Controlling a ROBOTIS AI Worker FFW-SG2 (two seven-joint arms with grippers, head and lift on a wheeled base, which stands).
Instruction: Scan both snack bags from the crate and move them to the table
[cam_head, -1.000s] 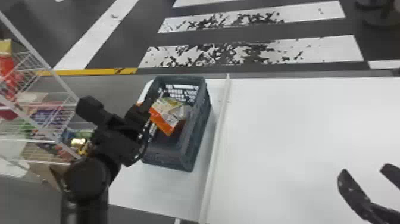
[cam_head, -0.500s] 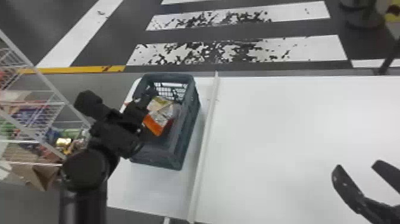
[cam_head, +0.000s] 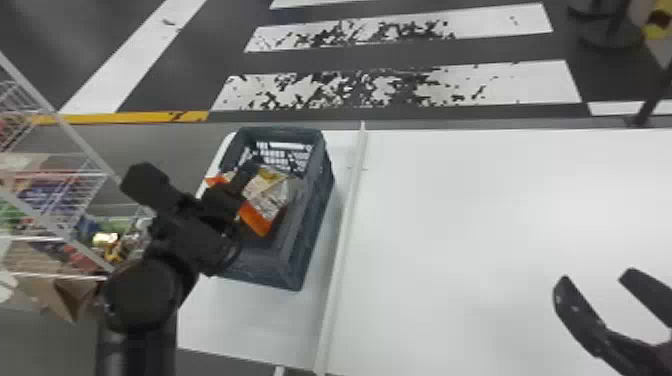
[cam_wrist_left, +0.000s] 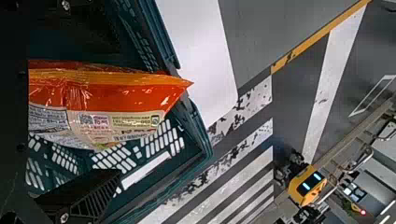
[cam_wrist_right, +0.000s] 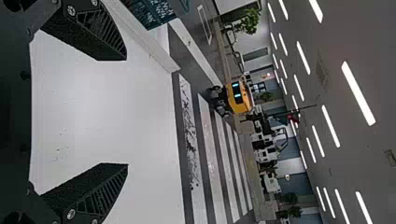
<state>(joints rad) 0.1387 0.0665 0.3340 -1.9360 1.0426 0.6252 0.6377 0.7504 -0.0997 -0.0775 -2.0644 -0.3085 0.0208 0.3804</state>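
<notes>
In the head view my left gripper (cam_head: 245, 180) is at the dark crate (cam_head: 312, 215), over a snack bag (cam_head: 270, 197) with an orange end; another orange patch shows on the gripper's far-left side. From the left wrist view, my left gripper (cam_wrist_left: 114, 109) stands open, with the orange snack bag (cam_wrist_left: 116, 100) lying between its spread fingers inside the crate (cam_wrist_left: 198, 135). I cannot tell whether a second bag lies behind it. My right gripper (cam_head: 592, 285) is parked open over the white table (cam_head: 475, 225); in the right wrist view the right gripper (cam_wrist_right: 126, 112) holds nothing.
A raised white strip (cam_head: 345, 235) runs along the table between the crate and the right-hand part. A wire rack (cam_head: 55, 200) with packaged goods stands left of my left arm. Beyond the table's far edge lies striped floor.
The head view has shifted, so crate and table sit farther left in it. My left gripper has come slightly farther over the crate and the bag. The right gripper remains open.
</notes>
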